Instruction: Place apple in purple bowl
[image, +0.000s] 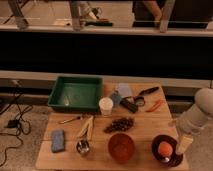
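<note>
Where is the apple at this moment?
In the camera view, the apple lies in the purple bowl at the front right corner of the table, right of the red bowl. The claw hangs right of it, over the bowl's rim.

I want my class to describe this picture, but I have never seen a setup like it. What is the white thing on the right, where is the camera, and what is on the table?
The white thing is a robot arm on a mobile base. Its job is to put an apple into a purple bowl. At the arm's end is the gripper, the part that grasps. It is just beside the right rim of the purple bowl.

There is only one camera. It looks down on the wooden table from the front, and where it is mounted is not known.

The apple lies in the purple bowl, and the gripper appears to hold nothing.

Also on the table are a green tray, a white cup, an orange bowl, a blue sponge and a dark bunch, perhaps grapes.
</note>
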